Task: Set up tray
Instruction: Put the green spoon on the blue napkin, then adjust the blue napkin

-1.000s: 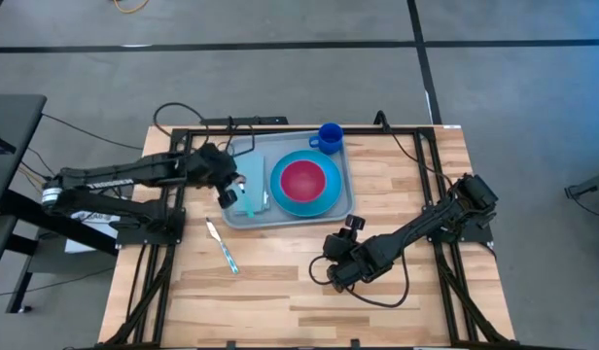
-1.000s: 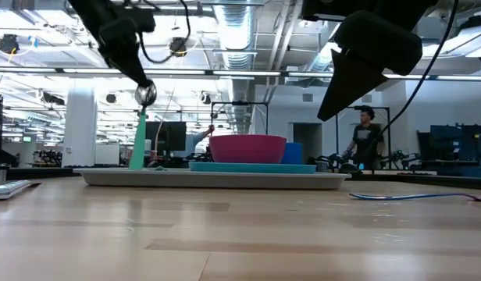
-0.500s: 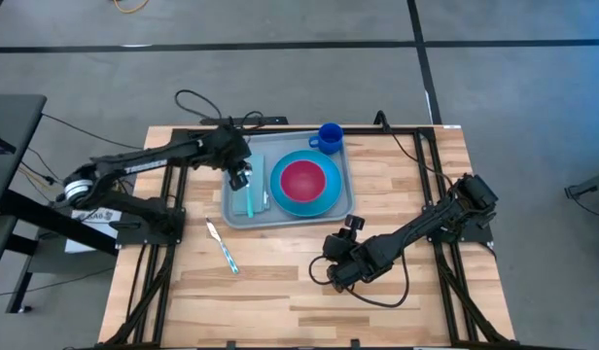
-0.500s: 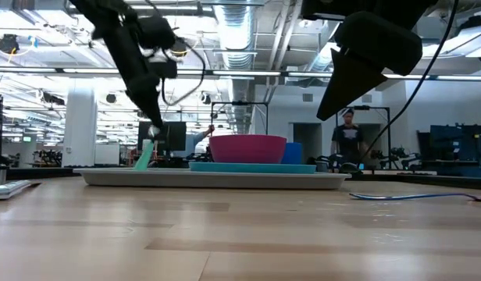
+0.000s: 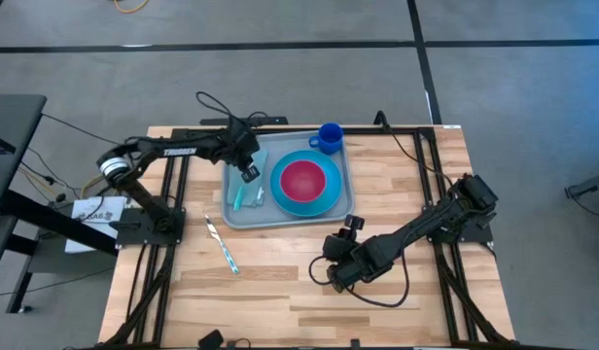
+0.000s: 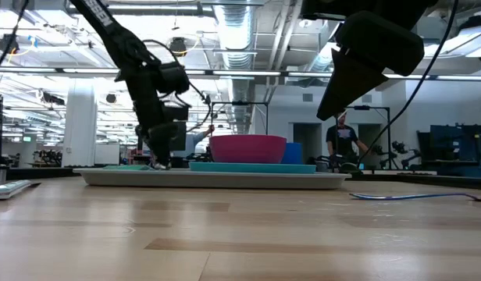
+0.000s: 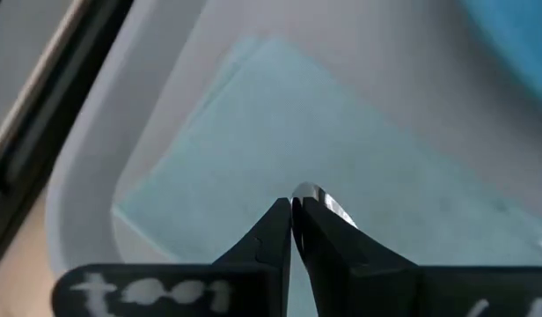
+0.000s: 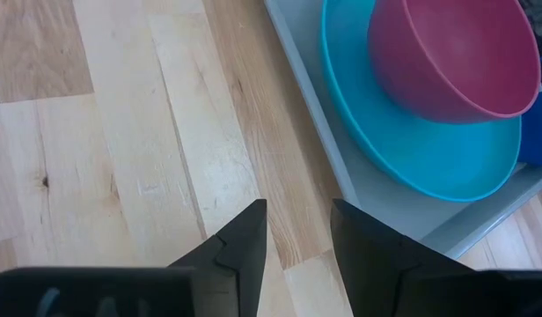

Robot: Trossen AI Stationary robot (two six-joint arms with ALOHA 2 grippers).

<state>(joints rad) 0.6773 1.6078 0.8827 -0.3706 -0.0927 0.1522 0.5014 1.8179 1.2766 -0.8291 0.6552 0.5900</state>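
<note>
Bench [image 5: 280, 282] carries the tray [image 5: 233, 216] toward its far side, left of centre, already holding a blue plate [image 5: 280, 195] with a pink bowl [image 5: 305, 179] on it and a blue cup [image 5: 330, 135] at the far right corner. Beside the plate lies a flat teal rectangle [image 5: 237, 197], and the left tool [image 5: 249, 174] is low over it, its tips pinched together on what looks like a metal utensil tip [image 7: 317, 195]. To finish this placement well, I judge it should let go only once the piece lies flat on the rectangle, then lift straight up, clear of the plate rim. A second utensil [image 5: 223, 247] waits on the bench. The right tool [image 8: 297, 231], parted and empty, rests near the tray's front edge
</note>
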